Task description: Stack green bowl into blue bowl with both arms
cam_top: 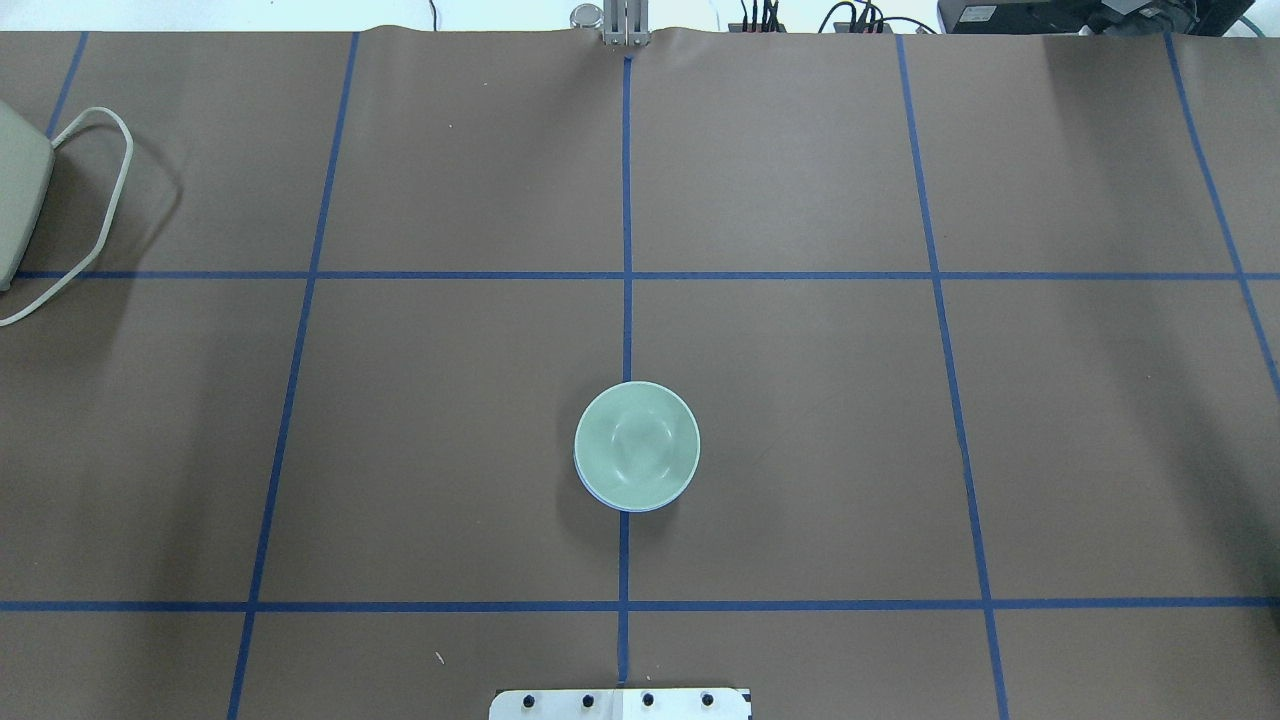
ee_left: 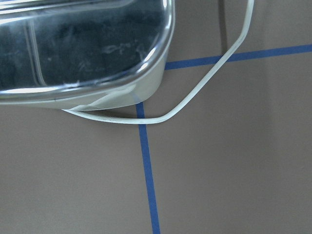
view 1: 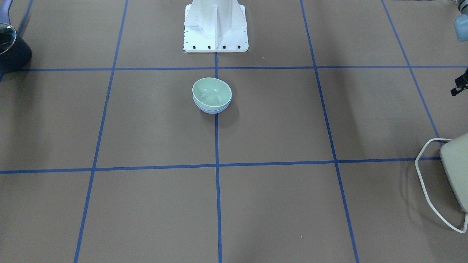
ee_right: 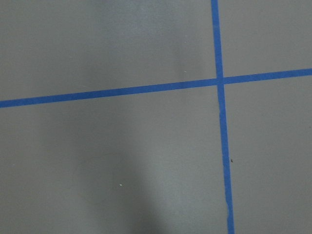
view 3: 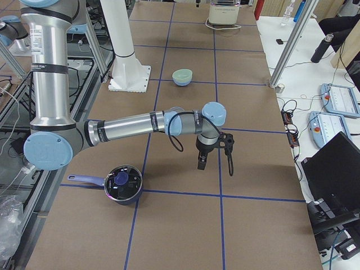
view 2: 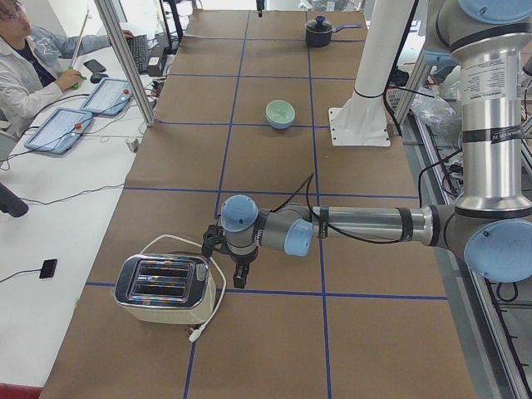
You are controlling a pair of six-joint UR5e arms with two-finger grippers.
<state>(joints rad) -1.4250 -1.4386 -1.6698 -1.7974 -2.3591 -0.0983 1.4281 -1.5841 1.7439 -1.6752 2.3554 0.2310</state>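
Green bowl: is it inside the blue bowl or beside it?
Inside. The green bowl sits upright in the blue bowl, of which only a thin band shows beneath.

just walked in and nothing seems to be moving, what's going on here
The stacking looks done: the green bowl sits nested inside the blue bowl at the middle of the table. Neither arm is touching them. The left gripper hangs beside the toaster at one end, and the right gripper hangs near the lidded pot at the other. Both are open.
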